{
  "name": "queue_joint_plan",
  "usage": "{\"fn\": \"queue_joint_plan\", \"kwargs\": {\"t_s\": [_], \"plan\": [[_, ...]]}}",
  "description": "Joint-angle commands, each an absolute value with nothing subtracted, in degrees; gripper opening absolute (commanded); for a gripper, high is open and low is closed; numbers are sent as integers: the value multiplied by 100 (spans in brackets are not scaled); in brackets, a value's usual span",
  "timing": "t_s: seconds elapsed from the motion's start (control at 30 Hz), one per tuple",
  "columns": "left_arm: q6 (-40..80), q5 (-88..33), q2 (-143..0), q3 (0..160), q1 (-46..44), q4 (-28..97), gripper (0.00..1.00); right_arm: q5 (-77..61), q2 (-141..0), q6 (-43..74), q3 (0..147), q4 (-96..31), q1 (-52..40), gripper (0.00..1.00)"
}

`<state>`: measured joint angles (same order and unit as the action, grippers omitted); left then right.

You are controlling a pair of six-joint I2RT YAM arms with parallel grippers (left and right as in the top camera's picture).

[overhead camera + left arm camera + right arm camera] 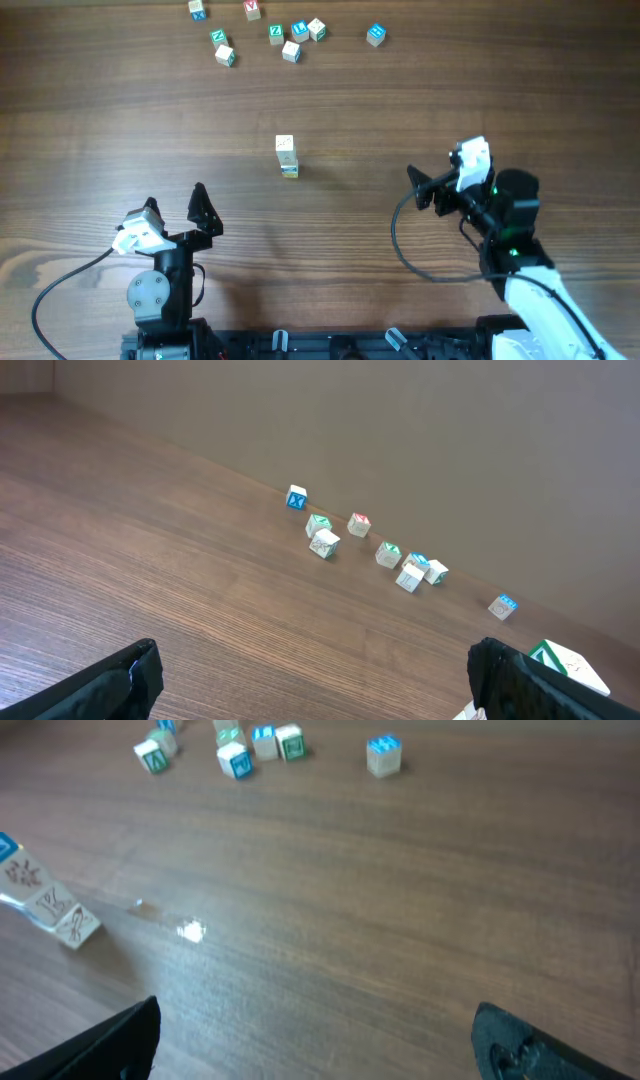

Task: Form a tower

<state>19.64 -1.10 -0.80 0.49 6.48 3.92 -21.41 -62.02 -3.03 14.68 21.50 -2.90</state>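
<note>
1. The tower (286, 157) stands upright in the middle of the counter (120, 130), with its long axis vertical and a cream cube on top.
2. Both claws are on the near side of the tower. The left claw (175, 198) is near-left of it, and the right claw (418, 188) is to its right, pointing toward it. The left looks slightly nearer.
3. Both claws are released wide and hold nothing.
4. The loose cubes (276, 33) lie beyond the tower, well apart from it. Most are far-left or straight behind, and one blue-topped cube (375, 35) sits alone, far-right.
5. Judgement: a reach for any cube should pass beside the tower, not over it. The lone cube suits the right arm and the cluster suits the left.
</note>
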Motion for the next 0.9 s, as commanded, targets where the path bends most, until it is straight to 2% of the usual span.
{"fn": "queue_joint_plan", "kwargs": {"t_s": [0.0, 0.13, 0.3, 0.57, 0.87], "plan": [[1959, -60, -27, 34, 622, 434, 100, -1820, -5721, 49, 773, 2615, -303, 100], [1959, -60, -27, 34, 622, 434, 100, -1500, -5076, 467, 8, 3072, -303, 100], [1959, -60, -27, 34, 622, 434, 100, -1470, -4342, 294, 30, 2585, -303, 100], [1957, -60, -30, 34, 622, 434, 100, -847, -2657, 314, 30, 1109, -303, 100], [1957, -60, -27, 34, 622, 434, 100, -838, -2296, 320, 30, 635, -303, 100]]}}
